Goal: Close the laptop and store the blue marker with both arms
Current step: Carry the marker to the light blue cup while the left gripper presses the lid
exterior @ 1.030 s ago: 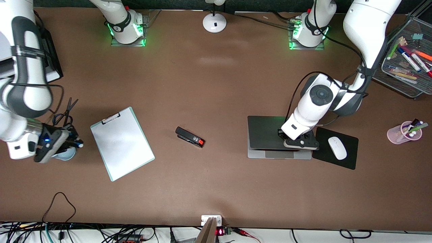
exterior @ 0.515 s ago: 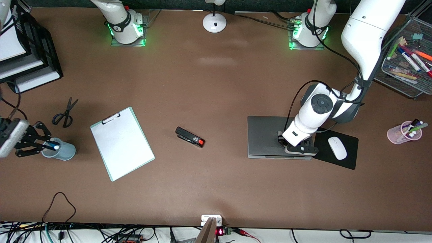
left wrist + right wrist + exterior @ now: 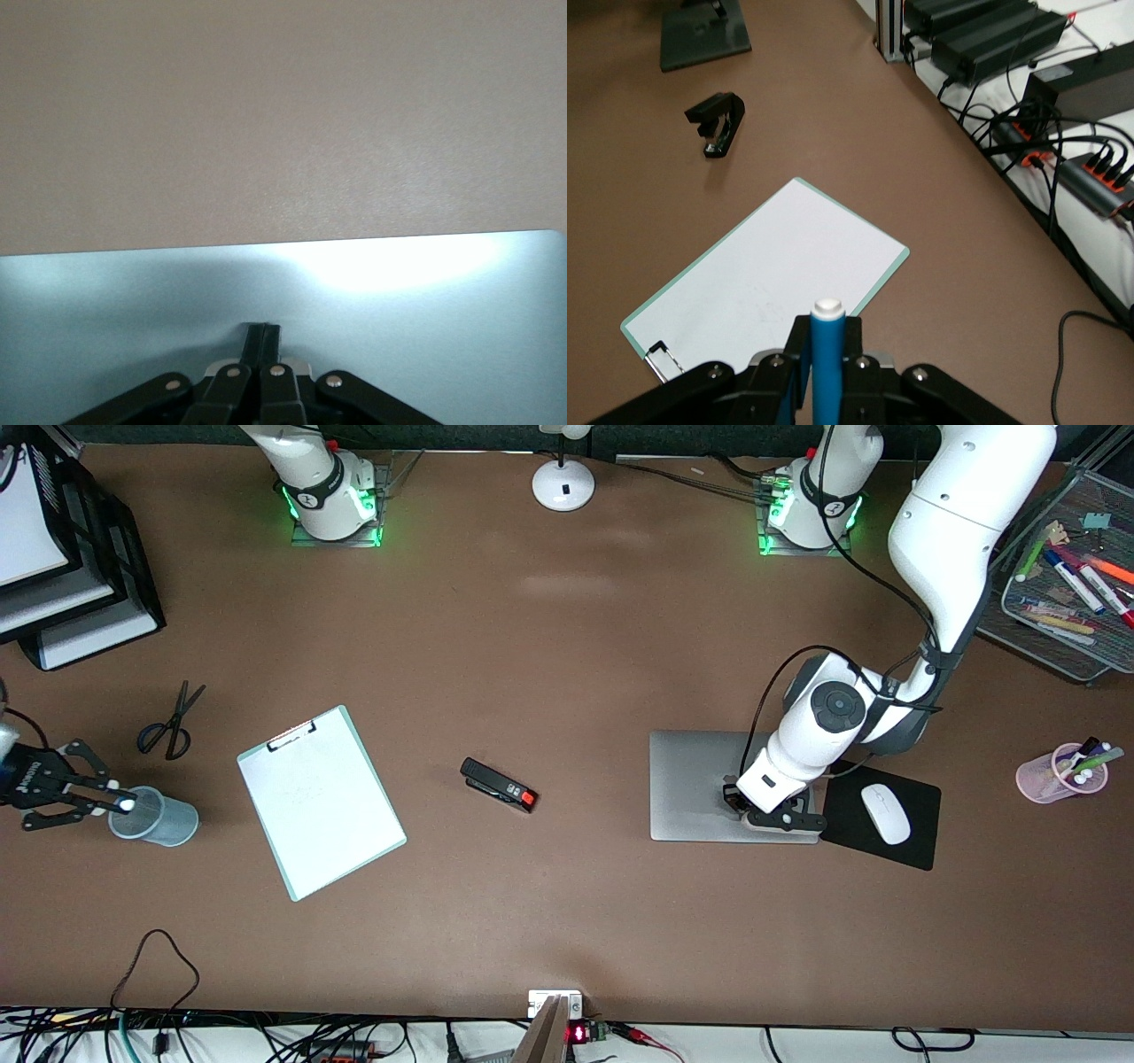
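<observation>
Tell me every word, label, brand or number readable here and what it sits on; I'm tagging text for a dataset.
No text reads clearly.
Right gripper, shut on the blue marker over the cup: white lettering on its body, too blurred to read.
Stapler: small white mark, unreadable.
Red display at the table edge: digits unreadable.
Laptop, closed under the shut left gripper: no logo discernible.

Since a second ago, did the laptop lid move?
Yes. The laptop lid has dropped flat onto its base beside the mouse pad; before, the keyboard edge showed. The shut left gripper presses on it.
</observation>
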